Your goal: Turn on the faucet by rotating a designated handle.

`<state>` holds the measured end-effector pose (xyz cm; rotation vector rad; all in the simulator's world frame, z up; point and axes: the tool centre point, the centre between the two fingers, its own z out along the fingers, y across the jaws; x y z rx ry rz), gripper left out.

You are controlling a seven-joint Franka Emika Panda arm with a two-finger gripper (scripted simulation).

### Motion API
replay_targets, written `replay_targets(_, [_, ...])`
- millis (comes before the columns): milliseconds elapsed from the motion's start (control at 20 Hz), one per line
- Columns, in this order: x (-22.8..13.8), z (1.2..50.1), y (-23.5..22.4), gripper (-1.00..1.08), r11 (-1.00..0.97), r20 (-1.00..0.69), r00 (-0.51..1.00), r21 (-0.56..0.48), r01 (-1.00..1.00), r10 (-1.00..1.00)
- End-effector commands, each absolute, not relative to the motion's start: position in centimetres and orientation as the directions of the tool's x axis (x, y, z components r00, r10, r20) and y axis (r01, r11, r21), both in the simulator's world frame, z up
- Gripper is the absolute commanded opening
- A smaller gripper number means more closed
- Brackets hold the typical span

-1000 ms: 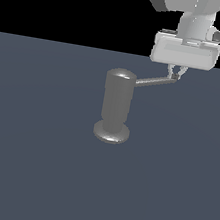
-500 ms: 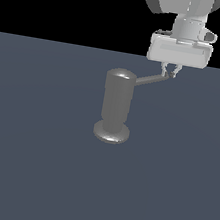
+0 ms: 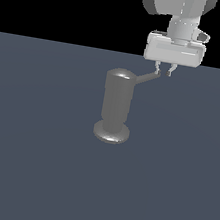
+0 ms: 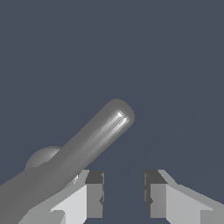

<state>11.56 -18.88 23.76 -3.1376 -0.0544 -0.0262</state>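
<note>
The faucet (image 3: 116, 103) is an upright grey cylinder with a domed top on a round base disc (image 3: 111, 132). Its handle (image 3: 148, 77), a thin grey rod, juts from the cylinder's upper part toward the exterior view's right. My gripper (image 3: 164, 70) hangs over the rod's tip, fingers pointing down. In the wrist view the handle (image 4: 94, 138) runs slantwise past one finger (image 4: 89, 199), and its rounded tip reaches beyond the fingertips. The gap between the two fingers (image 4: 124, 194) is empty, so the gripper is open. The faucet's base disc shows behind the rod.
The faucet stands on a flat dark grey-blue floor (image 3: 31, 170) that fills the exterior view below a black background. The arm's white wrist and hand body (image 3: 175, 49) are above the handle's tip.
My gripper has moved toward the exterior view's left. The handle's tip has swung the same way and the rod now looks shorter.
</note>
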Motion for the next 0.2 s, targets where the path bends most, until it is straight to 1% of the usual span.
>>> replay_targets(0, [11.95,22.09,-19.54,-1.0,-1.0,0.002,1.0,0.0,0.022,0.022])
replay_targets(150, [12.38,22.04,-19.53,-1.0,-1.0,0.001,1.0,0.0,0.021,0.021])
